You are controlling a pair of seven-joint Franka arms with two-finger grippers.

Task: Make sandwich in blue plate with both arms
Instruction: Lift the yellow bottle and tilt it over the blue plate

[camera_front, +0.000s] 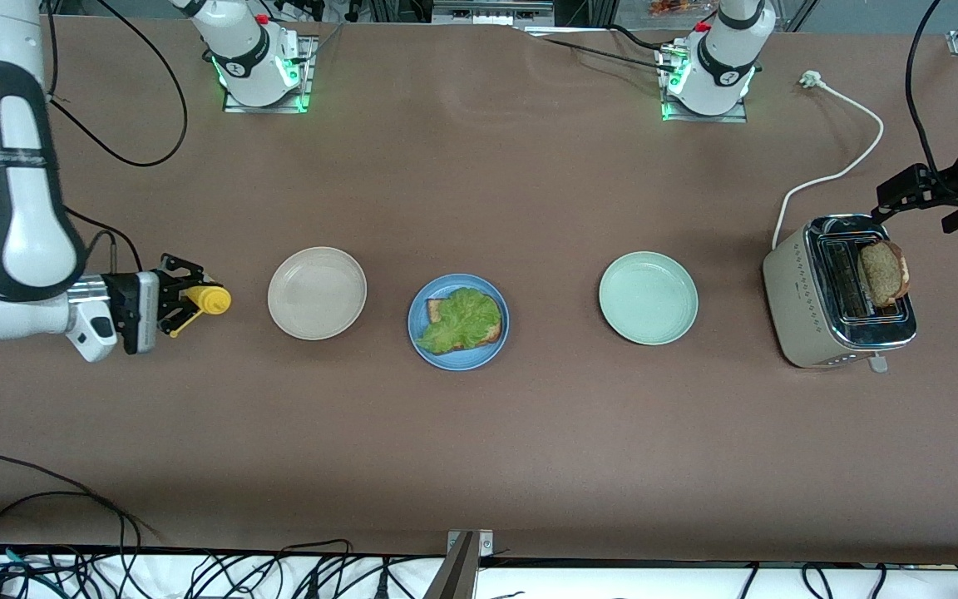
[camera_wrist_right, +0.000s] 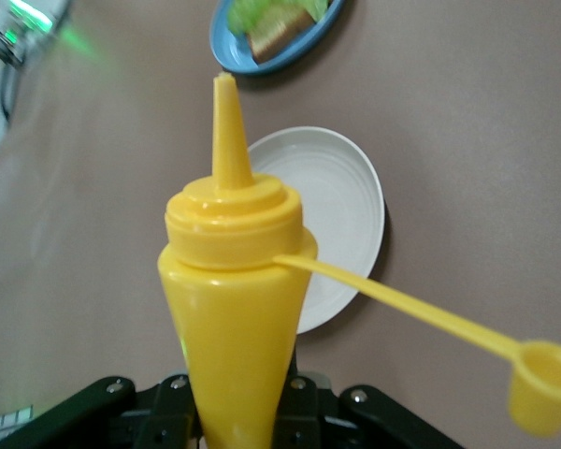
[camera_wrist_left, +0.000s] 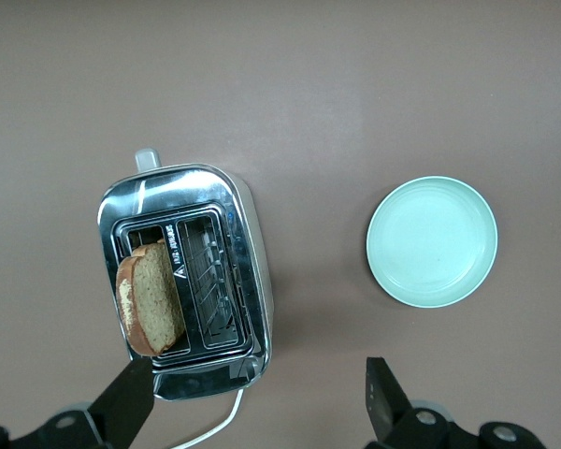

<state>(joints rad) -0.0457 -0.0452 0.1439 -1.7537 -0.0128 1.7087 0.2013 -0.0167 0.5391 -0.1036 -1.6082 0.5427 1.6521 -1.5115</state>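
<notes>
Spanning a brown table [camera_front: 479,433], the blue plate [camera_front: 456,359] lies at three o'clock from the right gripper [camera_front: 182,301] clamping a yellow bottle [camera_front: 211,299], while the left gripper [camera_wrist_left: 257,398] hangs open over the toaster [camera_front: 803,324].

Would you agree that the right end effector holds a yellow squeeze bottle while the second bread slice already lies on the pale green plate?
Not quite: the front view shows the pale green plate bare; the bread slice stands in the toaster. The right end effector does hold the yellow squeeze bottle.
</notes>
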